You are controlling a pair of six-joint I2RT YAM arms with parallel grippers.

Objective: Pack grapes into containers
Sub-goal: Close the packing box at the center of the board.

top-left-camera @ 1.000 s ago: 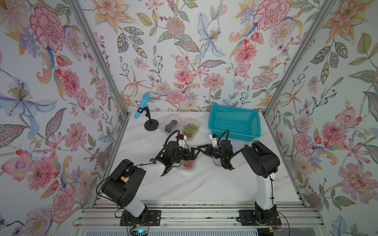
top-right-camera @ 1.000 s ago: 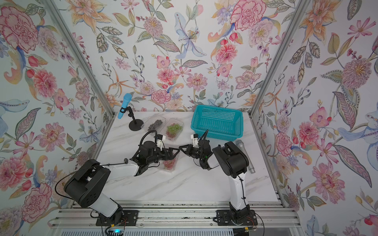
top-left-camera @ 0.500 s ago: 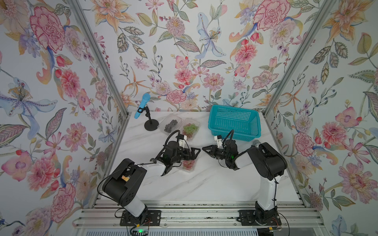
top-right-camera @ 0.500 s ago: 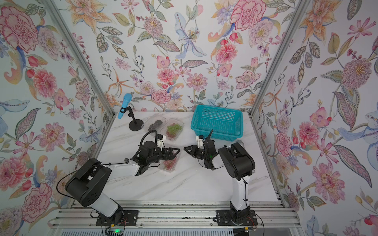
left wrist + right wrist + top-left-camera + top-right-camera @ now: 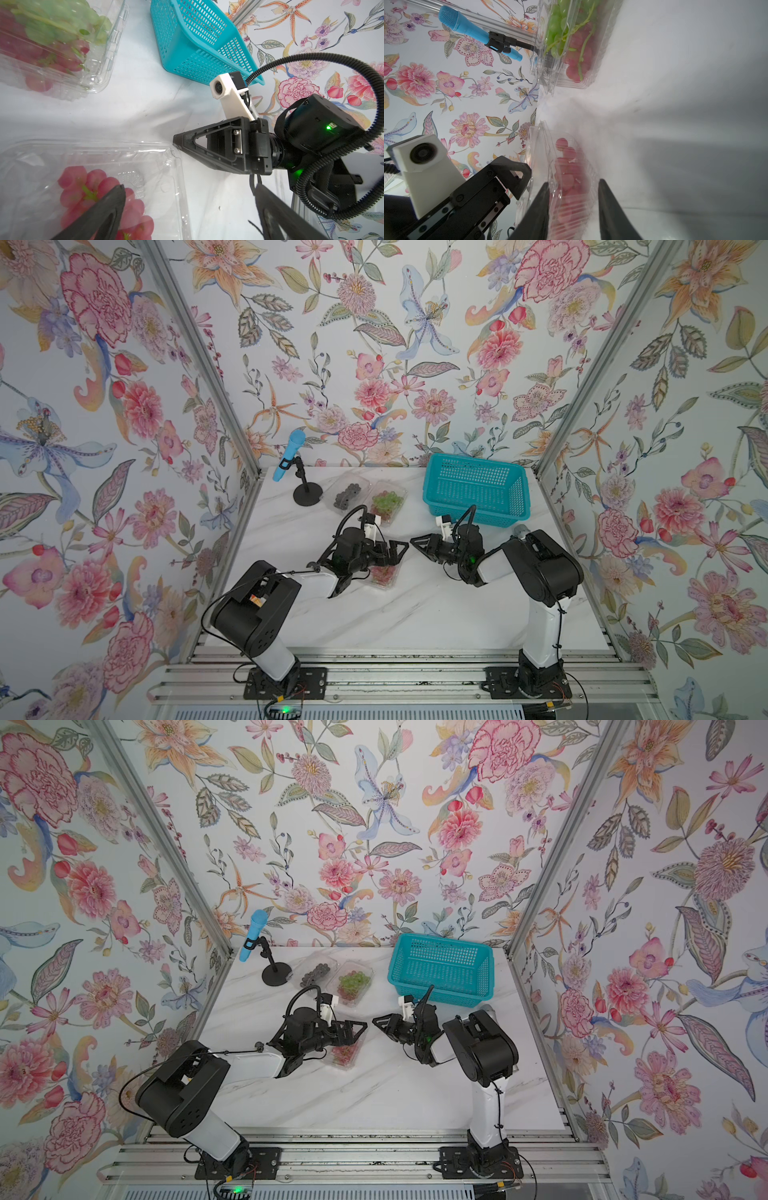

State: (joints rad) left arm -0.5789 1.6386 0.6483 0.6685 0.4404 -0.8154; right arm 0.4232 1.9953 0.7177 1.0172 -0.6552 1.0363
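Note:
A clear container point(image 5: 384, 576) of red grapes point(image 5: 83, 187) lies mid-table. My left gripper point(image 5: 392, 551) hovers over it, wide open and empty; one finger point(image 5: 104, 212) is above the grapes, the other is past the box's edge. My right gripper point(image 5: 417, 542) faces it from the right with jaws partly open and nothing between them. Its tip point(image 5: 176, 143) is at the box's corner. In the right wrist view that container point(image 5: 571, 166) lies just ahead of the right gripper point(image 5: 573, 182). Behind are a container of dark grapes point(image 5: 348, 494) and one of green and red grapes point(image 5: 387, 502).
A teal basket point(image 5: 478, 493) stands at the back right, just behind my right arm. A blue microphone point(image 5: 289, 456) on a black stand point(image 5: 307, 494) is at the back left. Bare marble table point(image 5: 415, 614) spreads in front of both grippers.
My right gripper has drawn back to the right, away from the red-grape container, and its jaws have opened wider. The left arm and the containers have stayed put.

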